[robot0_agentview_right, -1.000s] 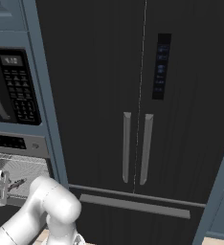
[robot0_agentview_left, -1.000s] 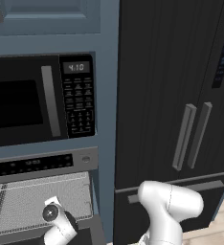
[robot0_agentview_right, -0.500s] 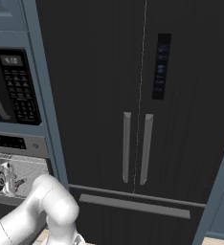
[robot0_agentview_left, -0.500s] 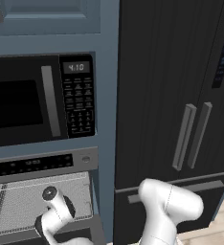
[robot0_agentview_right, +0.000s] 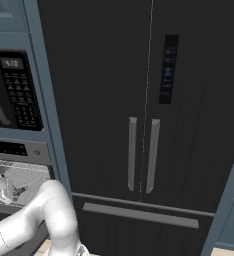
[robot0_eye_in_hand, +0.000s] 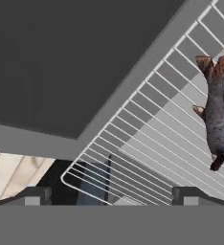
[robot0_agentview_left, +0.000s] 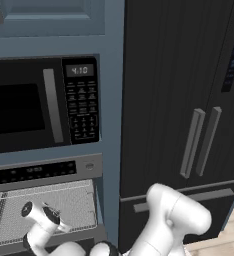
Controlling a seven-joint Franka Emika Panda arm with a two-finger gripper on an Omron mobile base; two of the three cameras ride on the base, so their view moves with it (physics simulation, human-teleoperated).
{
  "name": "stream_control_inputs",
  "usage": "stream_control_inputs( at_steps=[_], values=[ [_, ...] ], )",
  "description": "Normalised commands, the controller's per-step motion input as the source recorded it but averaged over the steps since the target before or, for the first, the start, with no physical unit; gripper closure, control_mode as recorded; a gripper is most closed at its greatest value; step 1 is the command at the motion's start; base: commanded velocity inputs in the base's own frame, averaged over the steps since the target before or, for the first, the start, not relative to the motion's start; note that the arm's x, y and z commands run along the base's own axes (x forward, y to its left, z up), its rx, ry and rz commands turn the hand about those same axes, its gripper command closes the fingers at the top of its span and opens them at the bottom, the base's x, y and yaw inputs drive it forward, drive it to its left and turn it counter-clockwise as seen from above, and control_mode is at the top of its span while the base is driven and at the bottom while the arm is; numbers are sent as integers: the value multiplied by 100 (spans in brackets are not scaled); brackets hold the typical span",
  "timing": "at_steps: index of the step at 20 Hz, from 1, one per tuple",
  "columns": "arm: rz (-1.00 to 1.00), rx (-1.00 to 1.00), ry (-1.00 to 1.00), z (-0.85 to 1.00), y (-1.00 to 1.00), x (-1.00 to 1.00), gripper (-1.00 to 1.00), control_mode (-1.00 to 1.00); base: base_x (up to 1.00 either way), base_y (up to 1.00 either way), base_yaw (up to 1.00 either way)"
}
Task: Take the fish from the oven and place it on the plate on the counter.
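The oven (robot0_agentview_left: 44,172) is open, and its wire rack (robot0_eye_in_hand: 181,143) carries one item: the fish (robot0_eye_in_hand: 219,115), a dark grey body with reddish-brown tail fins, lying flat on the rack wires. In my hand view the fish sits at the right side of the picture, its right flank cut off by the frame edge, and it lies well clear of my fingertips (robot0_eye_in_hand: 35,196), which rise at the bottom edge. My gripper (robot0_eye_in_hand: 111,196) has its jaws spread wide apart, with nothing between them; they touch neither fish nor rack. In the left base view my gripper (robot0_agentview_left: 39,215) is in front of the oven cavity, below the black control strip (robot0_agentview_left: 34,172), with the rack's mesh (robot0_agentview_left: 69,205) behind it. In the right base view my hand (robot0_agentview_right: 1,187) appears at the left edge, against the same rack, and is partly cropped, so the jaw stance cannot be read there. The fish can be made out in the right base view, just right of my hand. The rounded front corner of the rack (robot0_eye_in_hand: 68,179) is near the left fingertip in the hand view; beyond that corner there is a strip of pale wood-toned floor (robot0_eye_in_hand: 13,174). The dark flat surface (robot0_eye_in_hand: 71,52) filling the upper left of the hand view meets the rack along a straight grey edge; what this surface is cannot be determined. Above the oven sits a black microwave (robot0_agentview_left: 39,102) with a keypad, and to the right stands a black refrigerator (robot0_agentview_right: 144,115) with paired vertical handles.
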Motion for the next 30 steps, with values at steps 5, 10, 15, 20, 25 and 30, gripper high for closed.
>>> stream_control_inputs(
  at_steps=[5, 10, 15, 20, 25, 30],
  values=[
    [7, -27, -13, 0, 44, 2, -100, -100, 0, 0, 0],
    [6, -18, -5, -38, 14, 8, -100, -100, 0, 0, 0],
    [9, -3, -5, -42, -6, 0, -100, -100, 0, 0, 0],
    [15, 10, -11, -21, -20, 0, -100, -100, 0, 0, 0],
    [14, 14, -11, -39, -36, 0, -100, -100, 0, 0, 0],
    [11, 17, -7, -44, -60, 6, -100, -100, 0, 0, 0]
  ],
)
